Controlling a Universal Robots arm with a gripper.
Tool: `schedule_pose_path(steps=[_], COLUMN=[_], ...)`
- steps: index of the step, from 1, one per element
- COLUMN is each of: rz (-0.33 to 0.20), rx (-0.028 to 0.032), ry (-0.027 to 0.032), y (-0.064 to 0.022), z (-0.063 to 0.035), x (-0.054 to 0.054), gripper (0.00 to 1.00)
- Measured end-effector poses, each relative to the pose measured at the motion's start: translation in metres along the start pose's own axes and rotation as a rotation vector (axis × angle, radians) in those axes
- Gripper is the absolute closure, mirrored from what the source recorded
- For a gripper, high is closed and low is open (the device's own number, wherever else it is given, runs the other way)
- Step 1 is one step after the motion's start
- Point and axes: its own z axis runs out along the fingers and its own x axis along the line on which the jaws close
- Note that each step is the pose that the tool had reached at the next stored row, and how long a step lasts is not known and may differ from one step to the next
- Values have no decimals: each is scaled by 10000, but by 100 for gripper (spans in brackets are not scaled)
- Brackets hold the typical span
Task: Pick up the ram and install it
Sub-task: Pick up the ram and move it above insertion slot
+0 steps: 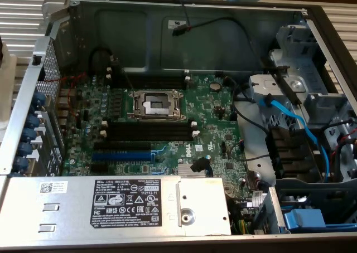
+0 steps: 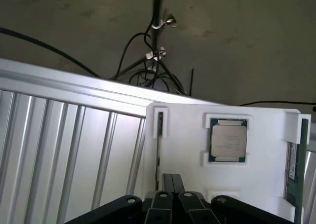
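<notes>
The ram (image 2: 292, 161), a dark-green stick with a whitish label, lies along the edge of a white tray (image 2: 187, 150) in the wrist view. My gripper (image 2: 172, 183) hangs over the tray's near side with its two black fingers pressed together and nothing between them. It is well to the side of the ram and in line with a thin dark strip (image 2: 159, 145) in a narrow holder. In the exterior view the open computer case shows the motherboard (image 1: 212, 136) with long black slots (image 1: 148, 131) that have white end clips.
A processor chip (image 2: 228, 140) sits in a pocket of the white tray. Ribbed aluminium surface (image 2: 69, 155) lies beside the tray. On the board are a CPU socket (image 1: 156, 103) and a blue slot (image 1: 121, 154), and beside it are a power supply (image 1: 134, 203) and blue cables (image 1: 295, 125).
</notes>
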Motion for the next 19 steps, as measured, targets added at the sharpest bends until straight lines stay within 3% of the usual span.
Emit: schedule_pose_path(steps=[4, 7, 10, 19], rz=[1, 2, -8, -24], rx=[-32, -141, -210, -264], ry=[-6, -25, -39, -48], y=[-49, -49, -50, -58], z=[73, 106, 147, 289], x=[12, 11, 6, -16], gripper=[90, 90, 90, 90])
